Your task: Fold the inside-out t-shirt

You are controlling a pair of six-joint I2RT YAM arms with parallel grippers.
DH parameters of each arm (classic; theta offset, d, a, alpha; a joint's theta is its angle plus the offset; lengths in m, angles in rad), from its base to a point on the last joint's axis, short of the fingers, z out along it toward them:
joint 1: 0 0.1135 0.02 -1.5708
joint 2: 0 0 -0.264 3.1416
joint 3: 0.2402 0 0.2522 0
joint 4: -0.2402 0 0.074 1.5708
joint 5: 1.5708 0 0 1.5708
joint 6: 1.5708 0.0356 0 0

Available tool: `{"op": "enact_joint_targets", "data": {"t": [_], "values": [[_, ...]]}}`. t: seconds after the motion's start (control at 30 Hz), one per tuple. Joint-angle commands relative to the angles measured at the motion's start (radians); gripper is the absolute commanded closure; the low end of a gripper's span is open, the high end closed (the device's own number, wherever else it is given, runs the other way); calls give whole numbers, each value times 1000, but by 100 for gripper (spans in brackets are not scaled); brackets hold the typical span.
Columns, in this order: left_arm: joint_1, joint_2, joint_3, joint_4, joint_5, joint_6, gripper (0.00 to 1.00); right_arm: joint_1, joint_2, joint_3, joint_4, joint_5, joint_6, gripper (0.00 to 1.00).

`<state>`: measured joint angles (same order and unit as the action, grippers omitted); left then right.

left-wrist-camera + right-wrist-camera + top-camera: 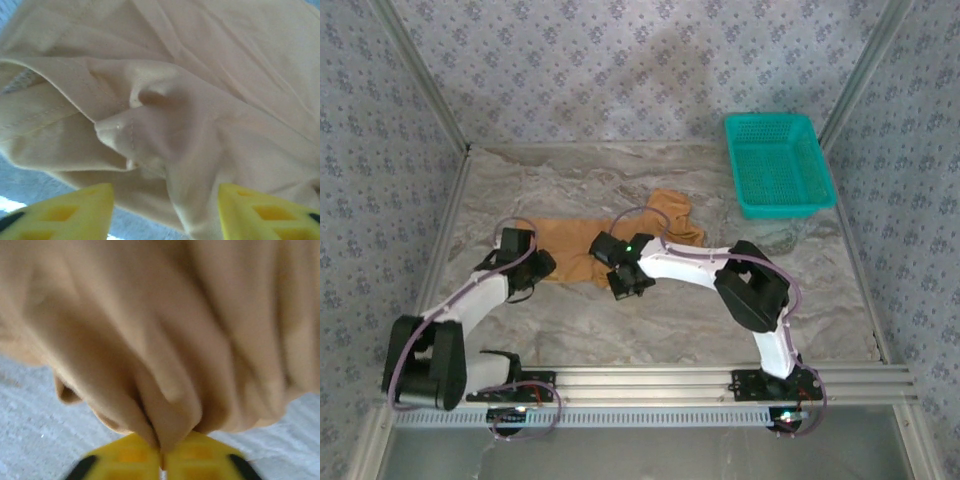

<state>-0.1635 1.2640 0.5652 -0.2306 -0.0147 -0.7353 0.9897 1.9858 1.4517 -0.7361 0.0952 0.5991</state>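
No readable text, brand, number or sign on any surface here.

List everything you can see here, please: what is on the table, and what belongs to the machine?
t-shirt: one, tan-orange, crumpled at mid-table.
basket: one, teal mesh, far right corner.
table: one, grey marbled, under it all.
walls: blue-grey patterned, around the table.
left arm: one, white and black, near edge.
right arm: one, white and black, near edge.
left pincer: yellow fingers, open over the t-shirt.
right pincer: yellow fingers, shut on a t-shirt fold.
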Motion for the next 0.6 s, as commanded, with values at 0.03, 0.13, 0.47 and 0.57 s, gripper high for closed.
{"op": "enact_joint_targets", "data": {"t": [0.03,0.13,0.47,0.57], "values": [[8,104,87,76,-8,26,89,-59,-158,19,-78,14,-72,100],[26,144,123,46,-29,45,100,-135,-303,-62,-84,-27,-113,100],[36,79,122,11,-30,31,100,-479,-527,-429,74,-185,-91,93],[34,77,112,9,-17,22,100,-542,-477,-445,52,-137,-44,80]]}}
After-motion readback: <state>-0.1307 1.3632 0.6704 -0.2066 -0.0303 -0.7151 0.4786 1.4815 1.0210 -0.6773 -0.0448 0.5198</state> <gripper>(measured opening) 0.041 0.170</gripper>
